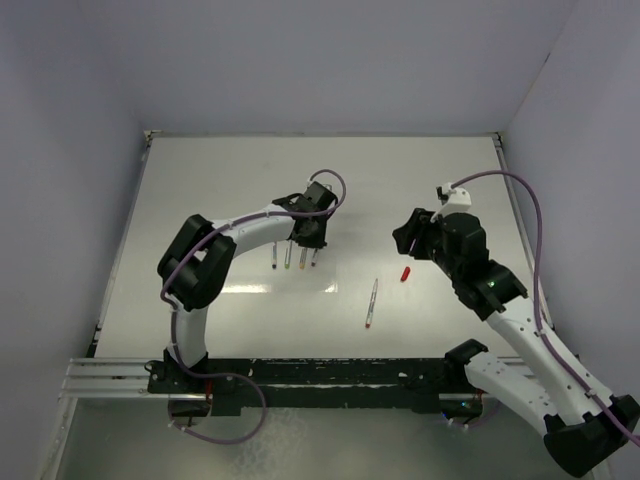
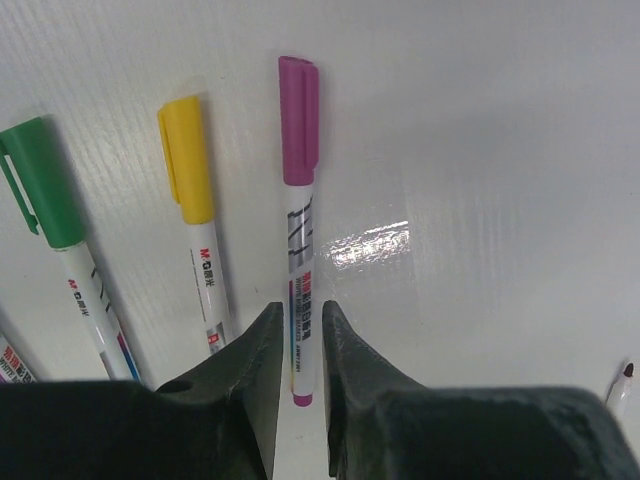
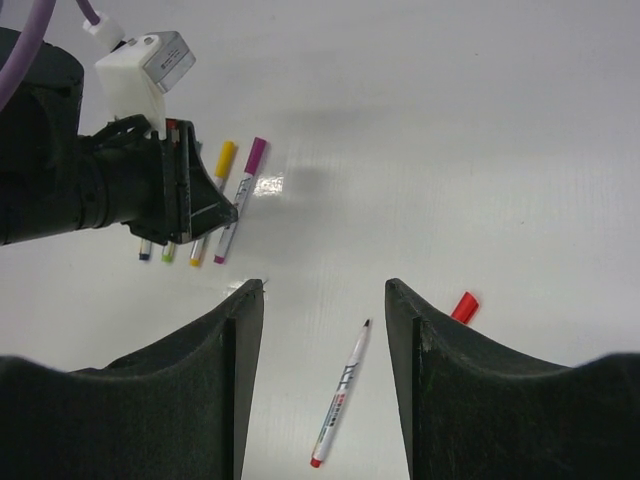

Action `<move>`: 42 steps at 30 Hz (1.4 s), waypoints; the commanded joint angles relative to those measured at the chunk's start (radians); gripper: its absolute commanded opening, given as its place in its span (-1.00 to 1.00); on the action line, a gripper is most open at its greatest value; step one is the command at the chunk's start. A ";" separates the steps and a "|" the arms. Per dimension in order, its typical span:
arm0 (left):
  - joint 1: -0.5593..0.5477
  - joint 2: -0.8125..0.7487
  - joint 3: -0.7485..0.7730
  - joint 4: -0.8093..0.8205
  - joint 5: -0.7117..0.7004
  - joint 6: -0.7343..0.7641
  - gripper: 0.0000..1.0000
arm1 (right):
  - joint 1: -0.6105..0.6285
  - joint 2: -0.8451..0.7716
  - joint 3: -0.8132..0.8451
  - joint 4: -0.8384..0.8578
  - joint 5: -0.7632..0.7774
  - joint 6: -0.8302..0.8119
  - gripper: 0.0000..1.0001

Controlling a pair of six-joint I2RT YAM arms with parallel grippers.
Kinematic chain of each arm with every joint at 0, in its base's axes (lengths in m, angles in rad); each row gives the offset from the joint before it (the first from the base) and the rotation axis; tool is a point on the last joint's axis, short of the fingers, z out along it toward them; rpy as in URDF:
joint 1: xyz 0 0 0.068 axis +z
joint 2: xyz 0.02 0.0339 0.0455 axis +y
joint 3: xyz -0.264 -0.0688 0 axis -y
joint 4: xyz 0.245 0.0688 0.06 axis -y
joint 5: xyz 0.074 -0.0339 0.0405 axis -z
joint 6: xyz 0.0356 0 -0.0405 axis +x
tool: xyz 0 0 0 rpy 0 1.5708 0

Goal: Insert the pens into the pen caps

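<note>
Several pens lie capped in a row: purple, yellow, green and one more at the left edge. The row also shows in the top view. My left gripper is low over the purple pen's tail, its fingers narrowly apart on either side with small gaps. An uncapped pen with a red end lies between the arms. The red cap lies loose to its right. My right gripper is half open and empty above them.
The white table has raised edges on the left and right and grey walls around it. The left arm's fingers and its camera housing show in the right wrist view. The uncapped pen's dark tip shows at the left wrist view's right edge.
</note>
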State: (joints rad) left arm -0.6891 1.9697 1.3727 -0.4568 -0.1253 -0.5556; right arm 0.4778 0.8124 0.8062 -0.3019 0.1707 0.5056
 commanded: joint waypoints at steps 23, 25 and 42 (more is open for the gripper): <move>-0.267 -0.147 0.011 0.006 0.064 0.063 -0.17 | -0.022 0.079 0.013 -0.151 0.395 0.200 0.16; -0.291 -0.142 0.004 -0.001 0.067 0.068 -0.14 | -0.036 0.077 0.014 -0.164 0.412 0.208 0.16; -0.411 -0.039 0.063 -0.011 0.066 0.096 -0.03 | -0.102 -0.084 -0.050 -0.196 0.440 0.275 0.19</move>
State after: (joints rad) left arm -1.0801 1.9106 1.3731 -0.4763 -0.0566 -0.4839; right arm 0.3790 0.7555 0.7685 -0.4793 0.5629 0.7372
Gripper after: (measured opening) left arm 0.480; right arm 0.589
